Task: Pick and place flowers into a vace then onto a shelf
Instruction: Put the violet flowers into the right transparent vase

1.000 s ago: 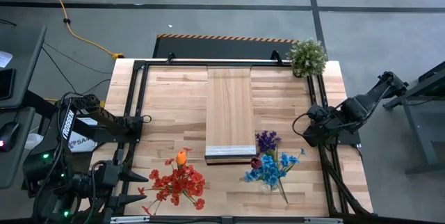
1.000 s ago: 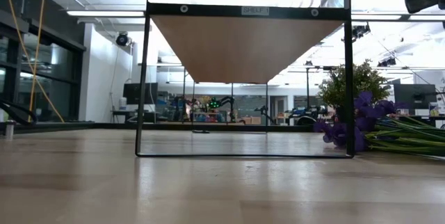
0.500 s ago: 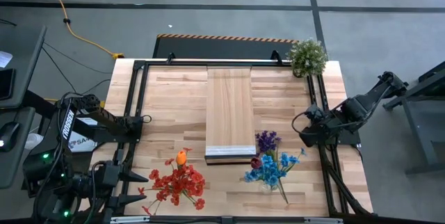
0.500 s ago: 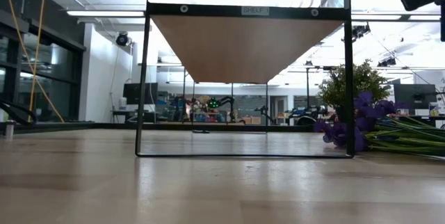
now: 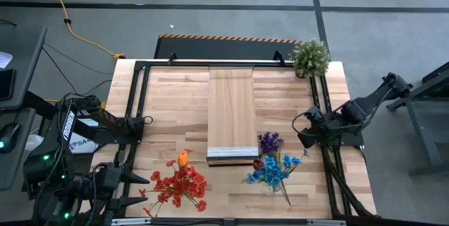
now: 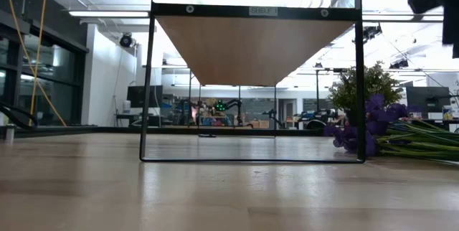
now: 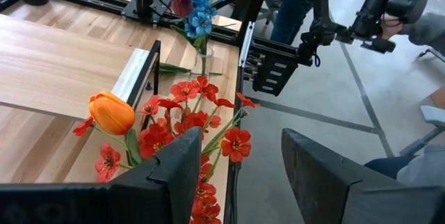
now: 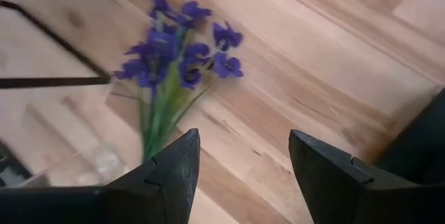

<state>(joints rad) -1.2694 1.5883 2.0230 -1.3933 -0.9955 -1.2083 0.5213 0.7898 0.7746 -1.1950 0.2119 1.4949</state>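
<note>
The left tool (image 5: 137, 187) waits at about 8 o'clock on the surface (image 5: 175, 100), its two prongs parted and holding nothing, just beside the red flowers (image 5: 179, 186) and their one orange tulip (image 5: 183, 158). In the middle stands the shelf (image 5: 232, 110), running from 12 o'clock down to its pale front edge. At 5 o'clock lie the purple flowers (image 5: 269, 142), with the blue flowers (image 5: 270, 172) and a dark maroon one just below them; a glass vase seems to sit among them, though it is hard to make out. The right tool (image 5: 306, 133) hovers at 4 o'clock, prongs apart and empty, near the purple heads.

The step in hand looks like reaching for the purple bunch. It would go best gripped low on the green stems, not the blooms, coming in from the 3 o'clock side. Open wood lies between tool and bunch; the shelf's black frame (image 5: 144, 100) and the potted plant (image 5: 309, 57) at 1 o'clock bound the room.
</note>
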